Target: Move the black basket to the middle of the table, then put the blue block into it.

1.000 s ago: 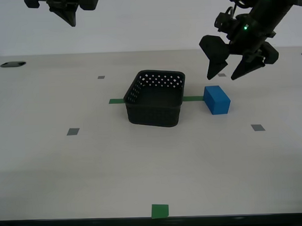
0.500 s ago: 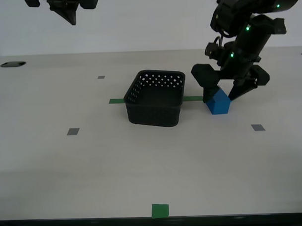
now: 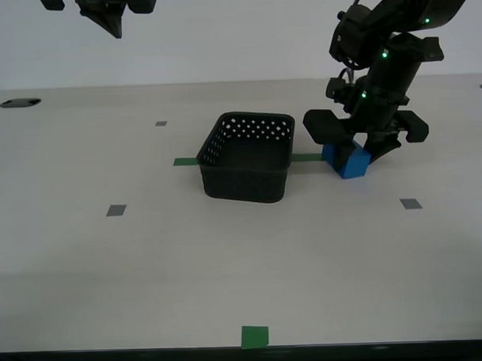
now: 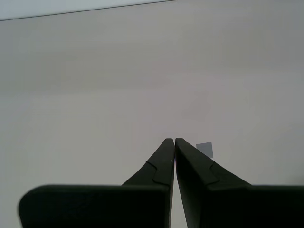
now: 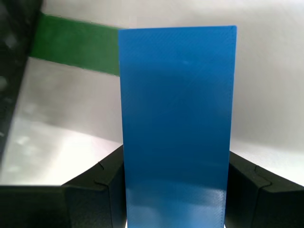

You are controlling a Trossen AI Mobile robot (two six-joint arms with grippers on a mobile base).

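The black basket (image 3: 245, 179) stands near the middle of the table (image 3: 228, 268), over the green tape strip (image 3: 185, 161). The blue block (image 3: 353, 164) lies on the table just to the exterior view's right of the basket. My first gripper (image 3: 353, 156) is low over the block, open, with one finger on each side of it. In the first wrist view the block (image 5: 175, 118) fills the space between the fingers (image 5: 95, 183). My second gripper (image 3: 109, 28) hangs high at the far left, shut and empty; its closed tips (image 4: 174, 141) show over bare table.
Small grey square markers (image 3: 116, 209) dot the table and a green square (image 3: 255, 336) sits at the front edge. The basket wall (image 5: 9, 71) is a dark blur beside the block in the first wrist view, next to the tape (image 5: 71, 50).
My first gripper has come down from above and behind the block until its open fingers straddle it. The block, the basket and my second gripper have not moved.
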